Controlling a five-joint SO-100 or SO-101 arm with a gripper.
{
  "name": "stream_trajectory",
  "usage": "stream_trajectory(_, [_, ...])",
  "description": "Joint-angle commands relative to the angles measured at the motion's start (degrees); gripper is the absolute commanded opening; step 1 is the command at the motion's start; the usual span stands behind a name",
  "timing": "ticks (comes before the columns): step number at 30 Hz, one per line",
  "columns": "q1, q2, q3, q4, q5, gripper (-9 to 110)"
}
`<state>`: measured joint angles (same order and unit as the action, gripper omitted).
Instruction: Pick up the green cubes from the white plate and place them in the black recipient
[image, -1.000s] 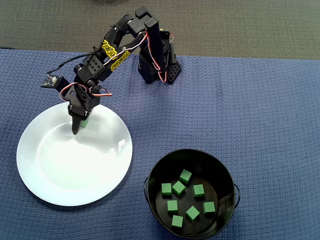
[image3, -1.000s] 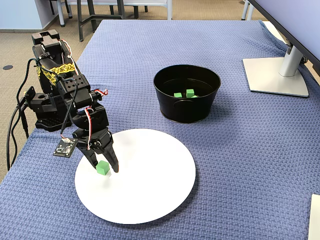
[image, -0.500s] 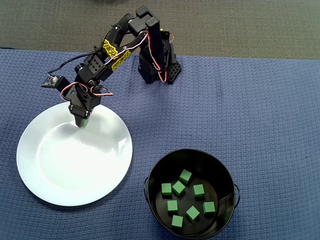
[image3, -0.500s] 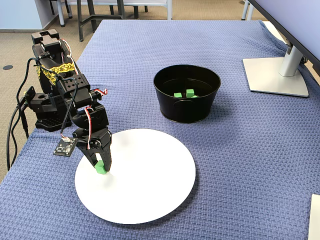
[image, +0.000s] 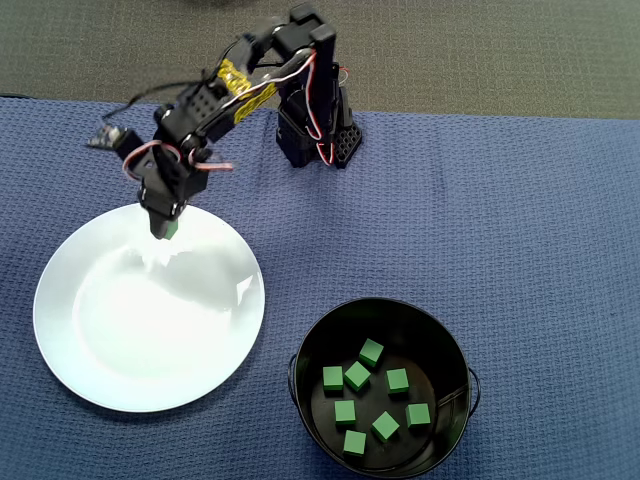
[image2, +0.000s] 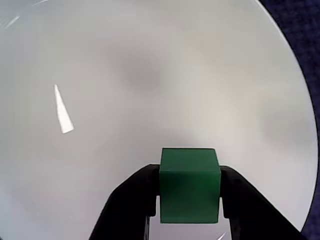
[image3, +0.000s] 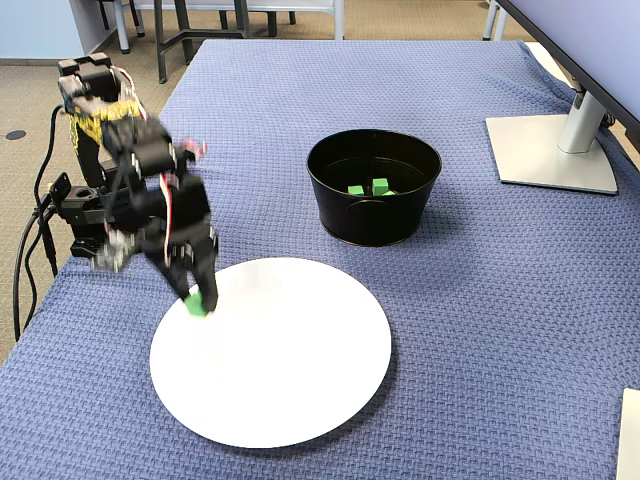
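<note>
**Q:** Since a second ago, what has moved?

**A:** Your arm (image: 240, 85) has lifted. Earlier the gripper (image: 168, 229) stood on the white plate (image: 110, 370) with its jaws apart around one green cube (image2: 189, 184); half a second ago it had closed on it, and now it carries the cube clear of the plate's surface, near the plate's upper rim in the overhead view. The fixed view shows the arm blurred with motion.

**Q:** State of the gripper?

**A:** Clamped on that cube. In the wrist view both fingers press its side faces, and the cube sits square between them.

**Q:** What could go wrong from here?

**A:** Judging by the blur, you are moving fast; a swing toward the black pot (image: 455, 350) could shake the cube loose onto the blue cloth (image: 480, 220). The held cube could also strike the pot's rim if carried low.

**Q:** Counts?

**A:** One arm, one plate, one pot. Nine cubes visible: eight cubes in the pot (image: 358, 377) in the overhead view, one held. None lie on the plate.
</note>
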<state>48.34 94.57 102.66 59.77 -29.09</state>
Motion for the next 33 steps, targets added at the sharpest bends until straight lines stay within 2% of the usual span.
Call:
stream_trajectory(1, [-5.27,8.96,-11.95,8.17,7.65,0])
stream_trajectory(6, [-18.37,11.25,-26.89,17.75,16.96,0])
stream_trajectory(12, [-36.04,7.73,-35.51,17.84,25.31,0])
stream_trajectory(16, [-44.82,-0.09,-36.74,13.36,28.83,0])
stream_trajectory(21, [-51.50,-17.14,-49.22,14.06,31.38,0])
stream_trajectory(22, [-52.56,-19.86,-51.77,14.15,30.41,5])
stream_trajectory(23, [-53.88,-22.06,-53.44,13.89,28.04,24])
stream_trajectory(24, [-54.93,-23.91,-55.20,13.62,26.19,35])
stream_trajectory(30, [-57.83,-24.17,-60.73,14.41,25.58,43])
stream_trajectory(32, [-57.66,-21.09,-59.15,15.21,25.49,42])
stream_trajectory(33, [-56.95,-18.63,-57.22,15.03,25.75,38])
